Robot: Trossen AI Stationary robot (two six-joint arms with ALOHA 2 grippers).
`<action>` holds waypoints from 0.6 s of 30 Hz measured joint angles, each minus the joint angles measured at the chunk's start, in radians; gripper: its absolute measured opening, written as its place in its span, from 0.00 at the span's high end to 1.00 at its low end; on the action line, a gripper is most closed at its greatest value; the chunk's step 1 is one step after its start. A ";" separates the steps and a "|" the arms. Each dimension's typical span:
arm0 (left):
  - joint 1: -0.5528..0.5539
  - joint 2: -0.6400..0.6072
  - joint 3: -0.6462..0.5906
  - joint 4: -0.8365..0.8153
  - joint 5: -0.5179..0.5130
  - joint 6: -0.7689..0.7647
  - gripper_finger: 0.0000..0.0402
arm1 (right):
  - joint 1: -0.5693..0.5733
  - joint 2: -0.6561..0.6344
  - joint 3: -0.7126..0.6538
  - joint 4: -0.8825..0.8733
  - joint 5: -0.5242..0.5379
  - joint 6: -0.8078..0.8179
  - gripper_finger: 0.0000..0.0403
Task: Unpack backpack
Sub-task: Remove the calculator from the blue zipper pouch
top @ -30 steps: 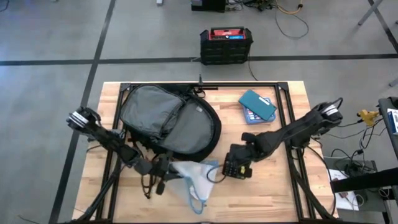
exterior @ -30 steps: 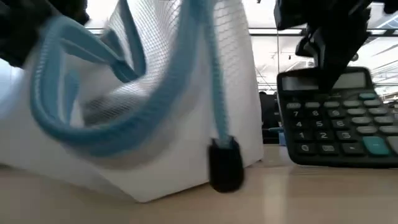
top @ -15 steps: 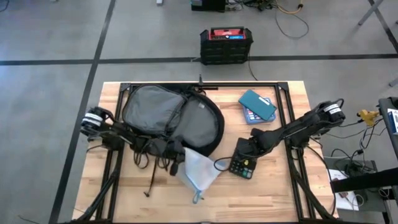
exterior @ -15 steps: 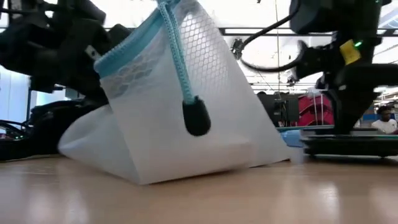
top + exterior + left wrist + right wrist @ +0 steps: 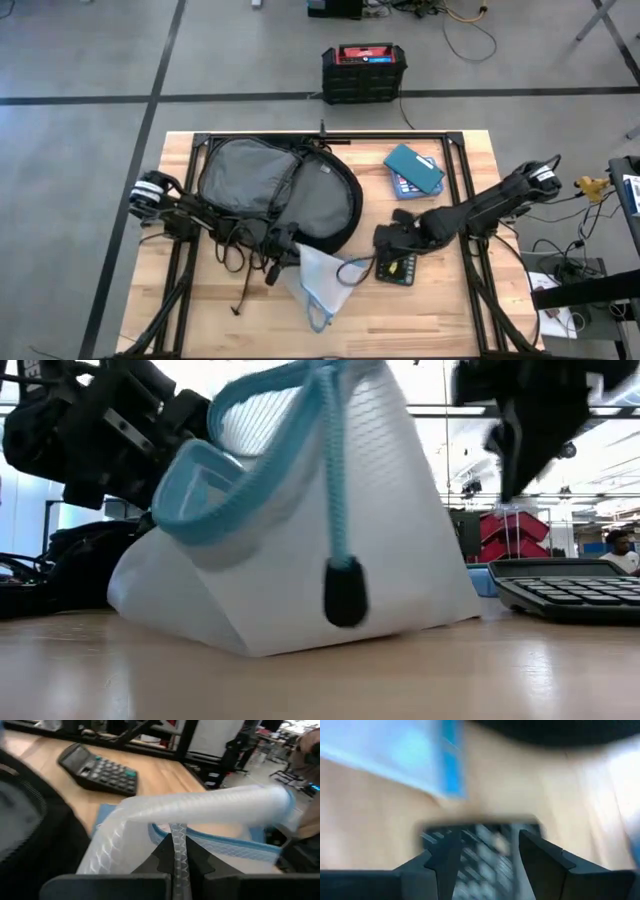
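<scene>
So your left gripper [image 5: 283, 256] is pinched on the mesh pouch [image 5: 318, 280] low centre, just below the backpack [image 5: 275, 192]; lift it clear. Right gripper [image 5: 388, 240] has its fingers apart over the calculator [image 5: 398, 268], so back off straight

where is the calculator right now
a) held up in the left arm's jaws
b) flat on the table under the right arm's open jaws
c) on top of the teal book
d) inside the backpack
b: the calculator lies flat on the table, with the right gripper just above it, jaws apart.
</scene>
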 joint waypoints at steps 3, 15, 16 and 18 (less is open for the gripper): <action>-0.018 -0.022 0.000 -0.015 0.016 0.004 1.00 | 0.051 0.069 0.075 0.175 0.000 -0.079 0.56; -0.049 -0.032 0.001 -0.051 0.010 -0.013 1.00 | 0.175 0.512 0.576 0.295 -0.029 -0.379 0.66; -0.049 -0.032 0.001 -0.052 0.005 -0.013 1.00 | 0.174 0.545 0.607 0.295 -0.029 -0.396 0.67; -0.049 -0.032 0.001 -0.053 0.000 -0.013 1.00 | 0.171 0.606 0.659 0.287 -0.032 -0.416 0.68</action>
